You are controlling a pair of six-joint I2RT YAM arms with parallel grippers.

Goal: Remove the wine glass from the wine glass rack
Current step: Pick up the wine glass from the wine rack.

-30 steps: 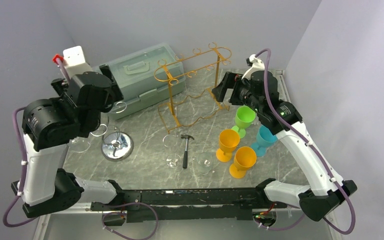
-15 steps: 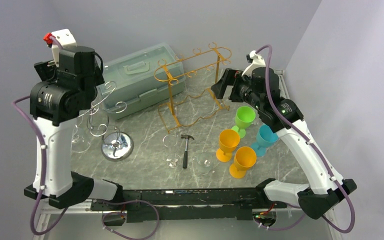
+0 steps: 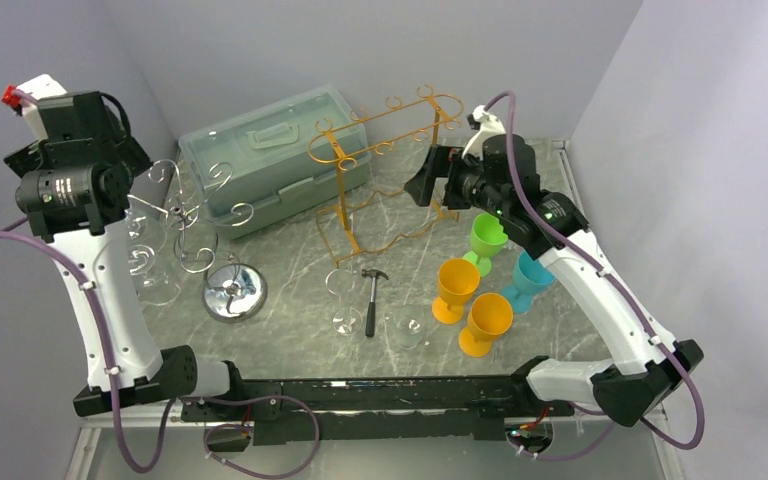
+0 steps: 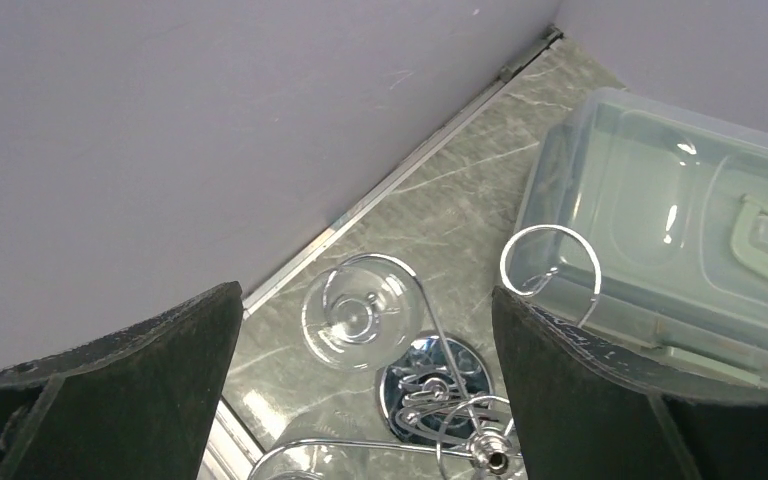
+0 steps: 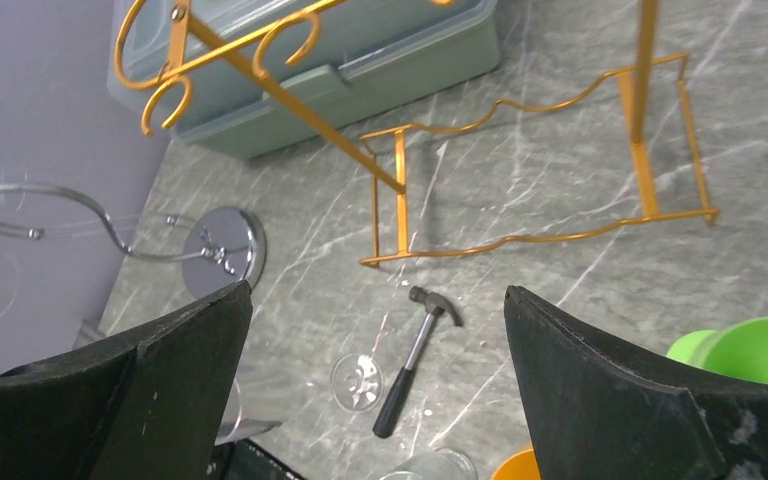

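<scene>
Hovering high with left end effector (image 4: 365, 292) spread wide, off to the left of wine glass (image 4: 358, 318) hanging on rack (image 3: 233, 292), likely lining up a sideways approach; with right end effector (image 5: 376, 291) equally spread, empty.

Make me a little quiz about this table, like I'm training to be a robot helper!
1. True or false: a glass hangs on the gold rack.
2. How many orange cups stand on the table?
3. The hammer is: A) standing upright, B) lying flat on the table, C) hanging up.

Key: 1 false; 2 two; 3 B.
</scene>
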